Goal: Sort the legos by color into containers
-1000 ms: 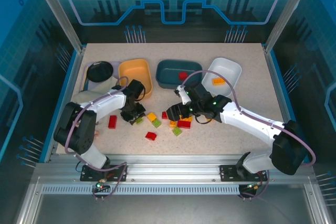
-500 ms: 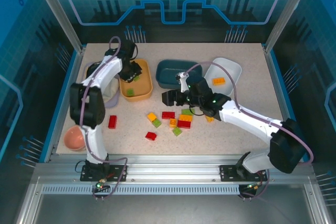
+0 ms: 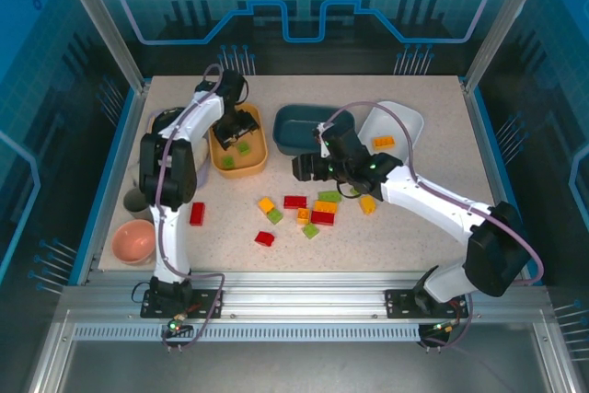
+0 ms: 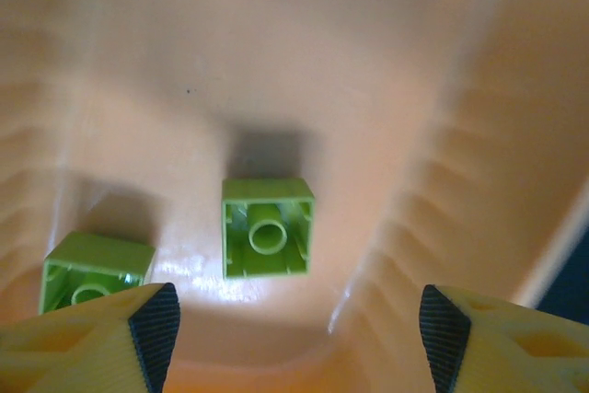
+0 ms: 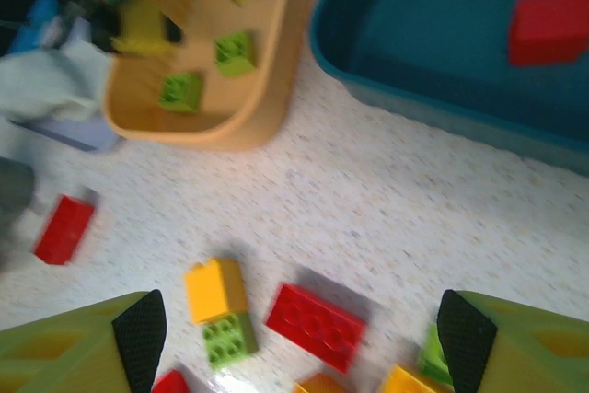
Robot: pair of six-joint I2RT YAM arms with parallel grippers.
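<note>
Left claw (image 4: 299,330) gaping, empty, above yellow-orange tub (image 4: 304,62) holding two green legos (image 4: 267,227). Right claw (image 5: 302,338) wide open, empty, above counter (image 5: 368,190); teal tub (image 5: 433,52) at its 1 o'clock, loose legos (image 5: 313,319) beneath. Pink bowl (image 3: 134,241) at counter's 7 o'clock.

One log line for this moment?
left gripper open over yellow-orange tub | two green legos inside | right gripper open near loose legos

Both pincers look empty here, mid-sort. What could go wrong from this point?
1. The left pincer hangs open low inside the yellow-orange plastic tub, over two lime green bricks; pulling out, a finger might clip the tub wall and shift it.
2. Below the open right pincer, a yellow brick sits against a small lime green brick; a grasp there may take both colours together.
</note>
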